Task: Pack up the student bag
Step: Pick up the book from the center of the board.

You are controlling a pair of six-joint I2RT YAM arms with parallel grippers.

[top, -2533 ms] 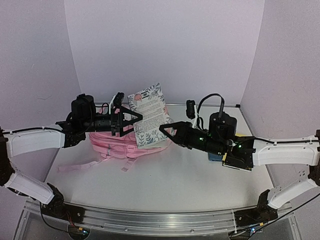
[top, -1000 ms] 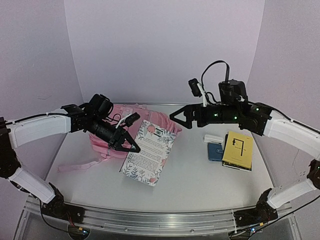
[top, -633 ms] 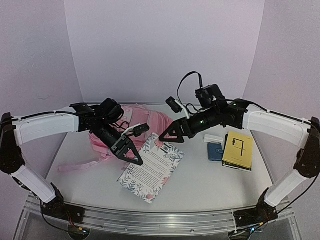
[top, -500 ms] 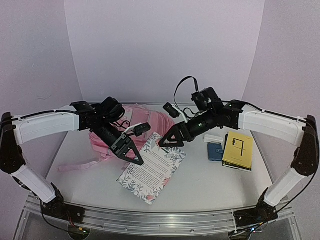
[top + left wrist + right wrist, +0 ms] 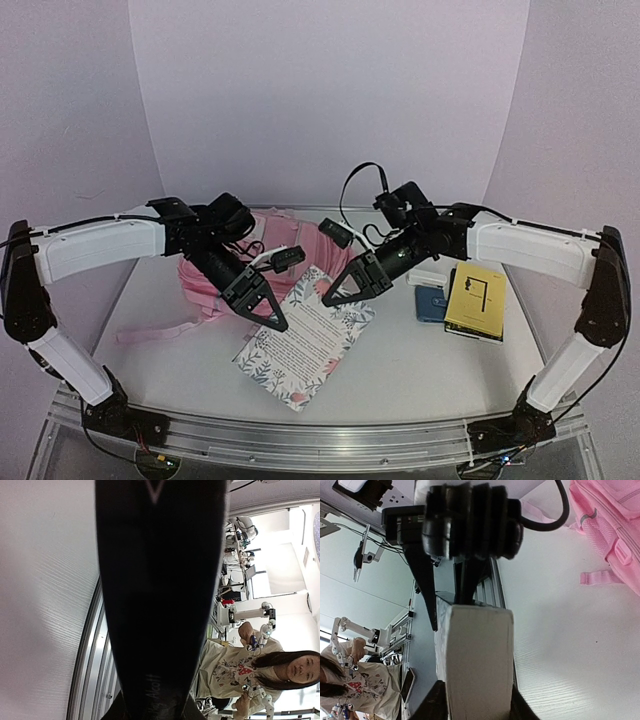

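Note:
The student bag (image 5: 292, 238), pink and soft, lies at the back left of the table behind both grippers; its mesh pocket and strap show in the right wrist view (image 5: 615, 525). A floral-covered book (image 5: 305, 342) is held in front of it. My left gripper (image 5: 270, 312) is shut on the book's upper left edge, and its dark spine (image 5: 160, 580) fills the left wrist view. My right gripper (image 5: 336, 295) is shut on the book's upper right edge, with the pale page block (image 5: 477, 655) between its fingers (image 5: 432, 702).
A yellow book (image 5: 475, 300), a small blue item (image 5: 430, 303) and a white item (image 5: 425, 277) lie at the right. A bag strap (image 5: 150, 333) trails over the table at the left. A metal rail (image 5: 300, 435) runs along the near edge.
The left gripper has carried the book from upright by the bag down toward the table's front. The right gripper swung down from above and closed on the book's upper right edge.

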